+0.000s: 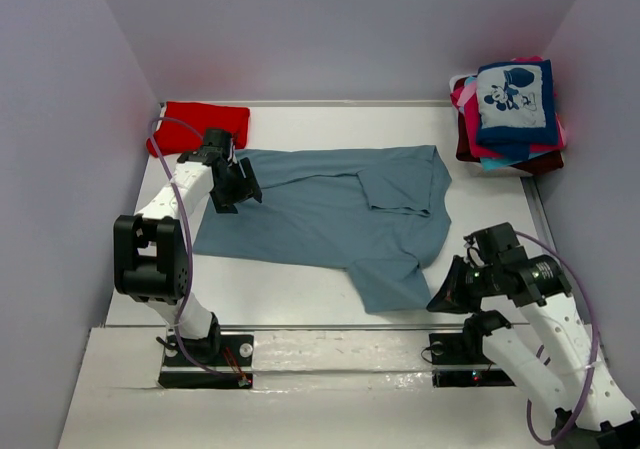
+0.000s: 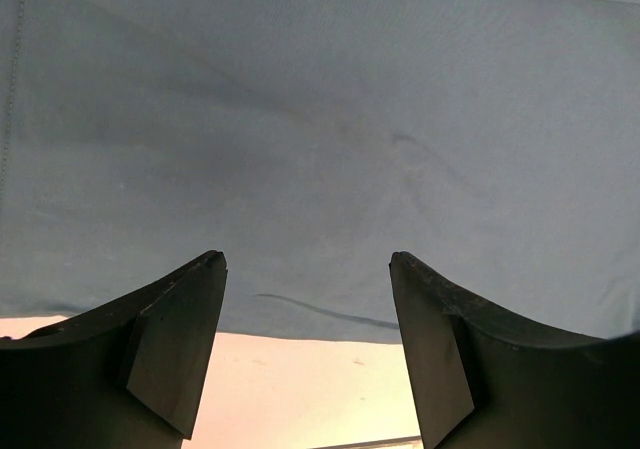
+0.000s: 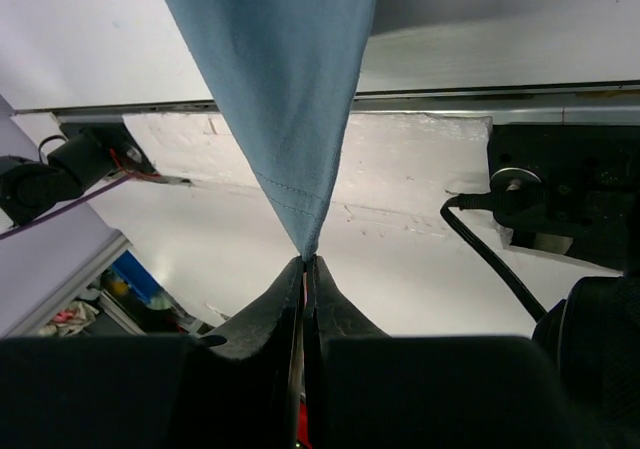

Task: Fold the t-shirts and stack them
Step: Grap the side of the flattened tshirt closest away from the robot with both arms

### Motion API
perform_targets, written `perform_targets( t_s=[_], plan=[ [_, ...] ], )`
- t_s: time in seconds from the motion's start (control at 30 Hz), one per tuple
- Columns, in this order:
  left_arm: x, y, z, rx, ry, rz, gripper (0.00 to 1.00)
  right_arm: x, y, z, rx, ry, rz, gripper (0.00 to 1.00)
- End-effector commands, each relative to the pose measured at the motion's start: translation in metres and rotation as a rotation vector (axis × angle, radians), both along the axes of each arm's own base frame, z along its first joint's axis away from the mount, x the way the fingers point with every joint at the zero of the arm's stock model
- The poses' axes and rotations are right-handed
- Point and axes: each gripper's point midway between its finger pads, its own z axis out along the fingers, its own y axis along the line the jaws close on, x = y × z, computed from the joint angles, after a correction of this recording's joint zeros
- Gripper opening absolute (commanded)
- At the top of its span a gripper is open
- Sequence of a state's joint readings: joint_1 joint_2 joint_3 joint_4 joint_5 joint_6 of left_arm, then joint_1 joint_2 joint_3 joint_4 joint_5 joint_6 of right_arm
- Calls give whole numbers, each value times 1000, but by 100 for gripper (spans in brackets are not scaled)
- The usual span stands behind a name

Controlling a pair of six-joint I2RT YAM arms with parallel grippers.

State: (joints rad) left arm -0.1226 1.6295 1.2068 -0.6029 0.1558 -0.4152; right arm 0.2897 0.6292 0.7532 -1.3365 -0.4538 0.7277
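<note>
The white table (image 1: 290,289) is flat and enclosed on three sides by plain lavender panels: a back wall (image 1: 330,29), a left wall (image 1: 60,169) and a right wall (image 1: 600,169). A glossy white ledge (image 1: 340,354) runs along its near edge.
</note>
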Motion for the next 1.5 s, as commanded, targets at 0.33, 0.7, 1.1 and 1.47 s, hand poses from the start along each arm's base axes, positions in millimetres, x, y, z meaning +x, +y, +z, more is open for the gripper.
perform_targets(
  t_s=[0.33,0.7,1.1,1.47],
  plan=[
    [8,0,17,1,-34,-14,78,43,20,42,62,-101,80,7],
    [9,0,13,5,-19,-12,78,107,33,40,28,-157,108,7],
    [13,3,10,24,-1,-6,78,219,43,36,-104,-198,34,7],
    [-11,39,-9,46,54,146,78,272,43,41,-113,-215,17,7]
  ],
)
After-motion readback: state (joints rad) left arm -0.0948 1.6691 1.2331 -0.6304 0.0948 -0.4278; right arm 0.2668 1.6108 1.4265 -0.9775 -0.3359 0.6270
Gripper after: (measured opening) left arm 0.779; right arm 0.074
